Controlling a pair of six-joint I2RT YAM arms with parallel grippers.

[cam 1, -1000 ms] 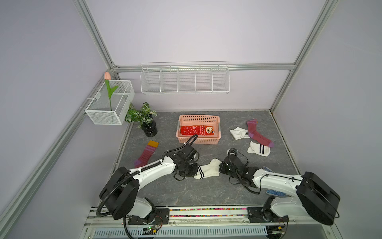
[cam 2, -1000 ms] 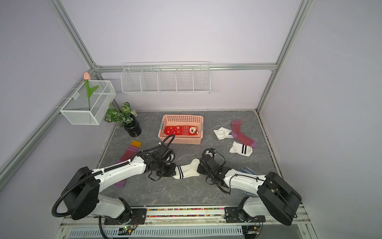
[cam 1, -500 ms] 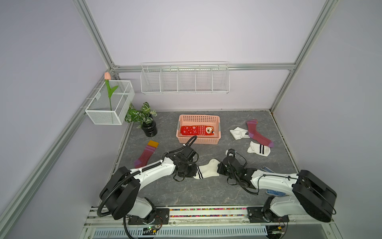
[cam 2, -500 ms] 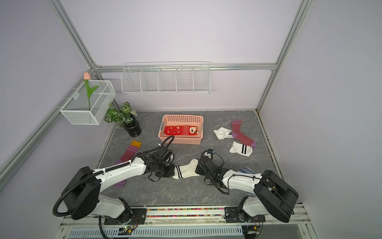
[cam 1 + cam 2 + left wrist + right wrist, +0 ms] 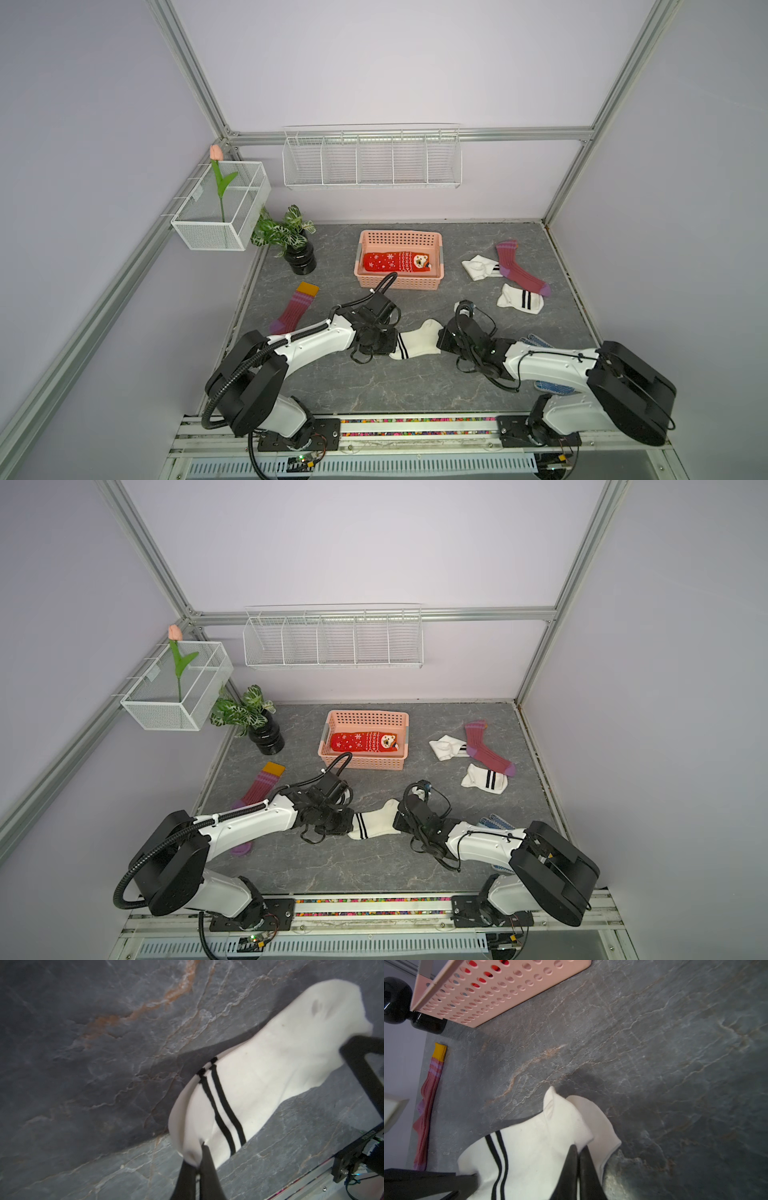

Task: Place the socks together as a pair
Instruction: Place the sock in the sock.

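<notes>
White, black-striped sock (image 5: 417, 343) stretches between my claws, front middle of the grey table (image 5: 374, 386): my left gripper (image 5: 199, 1148) pinches its striped end, my right gripper (image 5: 578, 1148) clamps the other.

Three white socks (image 5: 417, 343) (image 5: 520, 300) (image 5: 478, 266), two maroon socks (image 5: 295, 309) (image 5: 517, 268), one red bundle (image 5: 390, 261).

A pink basket (image 5: 399, 283) sits at the table's (image 5: 374, 386) twelve o'clock, a potted plant (image 5: 300, 259) at ten, and blue dotted gloves (image 5: 540, 341) at four.
</notes>
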